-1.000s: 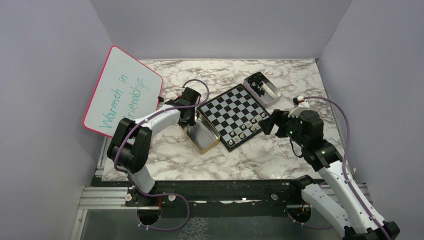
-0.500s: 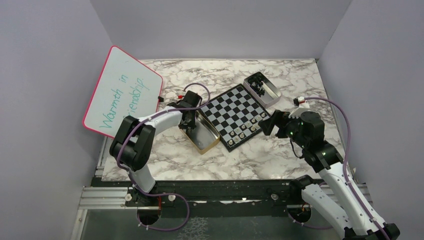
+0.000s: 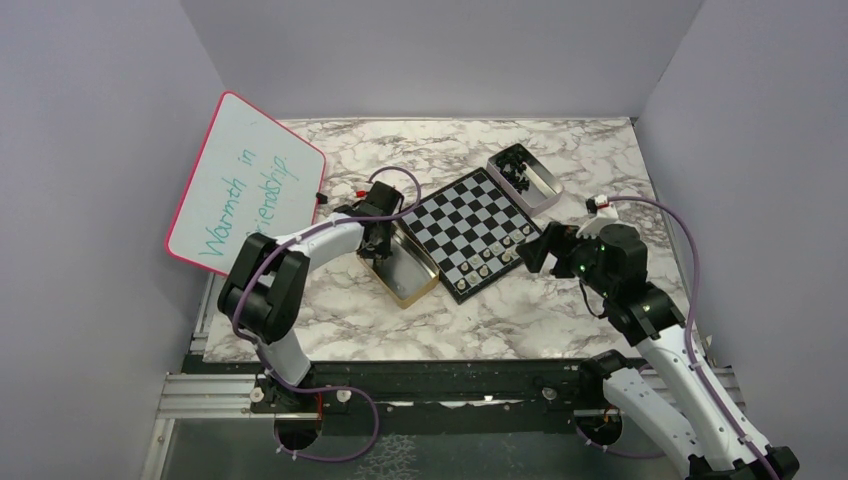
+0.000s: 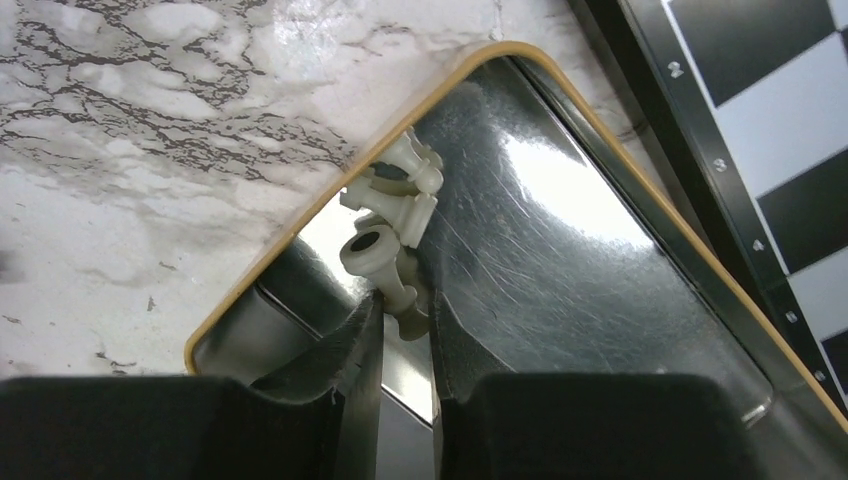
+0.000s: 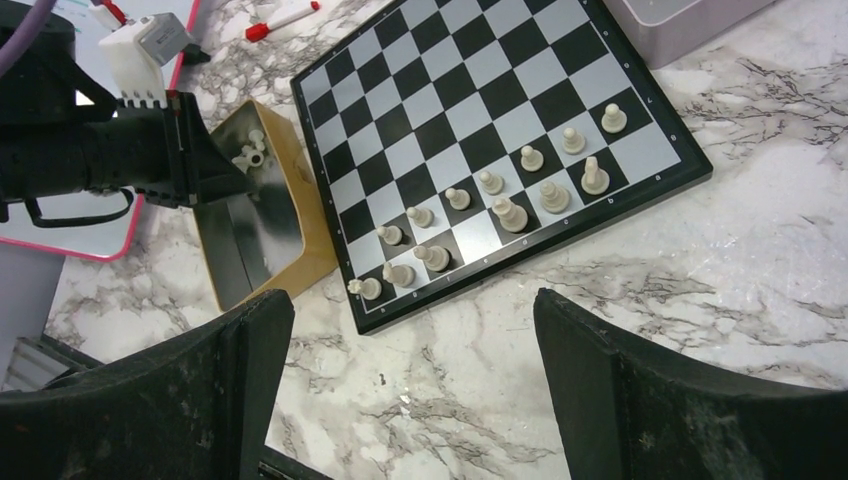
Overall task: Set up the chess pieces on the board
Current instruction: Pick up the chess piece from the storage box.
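Down in the gold tin (image 4: 560, 260), my left claw (image 4: 403, 310) is pinching one pale piece (image 4: 378, 252) by its lower part, the fingers (image 4: 365, 345) nearly together and hiding its foot. Against the picture from a second ago, the left wrist is sitting a little nearer the board (image 3: 465, 225) and lower over the tin, and the fingers are standing slightly closer together. From half a second ago I am seeing almost no change there. The right claw (image 3: 535, 250) is sitting a touch further left than before, its fingers spread wide and holding nothing, hovering off the board's near right side.

A few more pale pieces (image 4: 410, 190) are lying in a heap in the same corner of the tin, touching the one I am gripping and pressing against the tin wall, so the corner is crowding the fingers. The tin's long side is lying just beside the board's left edge.

On the board, pale men (image 5: 510, 213) are standing in two rows along the near edge. Behind the board, a grey tin (image 3: 545, 195) is holding black pieces (image 3: 515, 168). A whiteboard (image 3: 245, 195) is leaning at the left of the marble table (image 3: 500, 310), with a red-capped marker (image 5: 283, 20) lying near it
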`<action>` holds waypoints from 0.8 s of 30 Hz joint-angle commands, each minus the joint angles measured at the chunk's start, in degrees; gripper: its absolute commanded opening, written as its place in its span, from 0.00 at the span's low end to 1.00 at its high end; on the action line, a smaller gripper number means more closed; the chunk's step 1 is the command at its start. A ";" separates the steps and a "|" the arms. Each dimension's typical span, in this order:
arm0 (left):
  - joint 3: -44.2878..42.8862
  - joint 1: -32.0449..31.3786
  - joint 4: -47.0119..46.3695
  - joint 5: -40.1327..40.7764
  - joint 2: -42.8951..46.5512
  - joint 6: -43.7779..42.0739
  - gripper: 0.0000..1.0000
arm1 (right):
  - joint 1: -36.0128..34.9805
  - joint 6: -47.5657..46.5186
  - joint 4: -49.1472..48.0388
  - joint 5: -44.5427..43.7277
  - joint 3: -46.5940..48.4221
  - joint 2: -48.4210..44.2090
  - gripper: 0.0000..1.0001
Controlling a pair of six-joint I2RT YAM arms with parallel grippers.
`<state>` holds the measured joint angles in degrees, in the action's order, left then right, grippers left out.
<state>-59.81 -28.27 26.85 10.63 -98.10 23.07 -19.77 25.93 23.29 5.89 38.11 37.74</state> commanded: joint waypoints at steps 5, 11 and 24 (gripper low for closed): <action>-2.34 -0.47 5.13 -6.95 8.10 -2.77 0.16 | 0.25 -0.75 -1.45 4.68 -2.13 -0.62 0.92; -3.71 -0.47 8.16 -12.64 13.02 -5.23 0.15 | 0.21 -1.55 -5.87 9.13 -2.46 2.72 0.87; -6.45 -0.47 9.01 -36.53 16.67 -7.55 0.12 | 0.02 -11.13 -26.98 25.43 -5.48 9.70 0.68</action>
<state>-64.40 -28.53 35.38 -14.76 -83.22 17.23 -19.77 19.33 7.66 23.14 33.17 45.52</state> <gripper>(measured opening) 0.191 0.699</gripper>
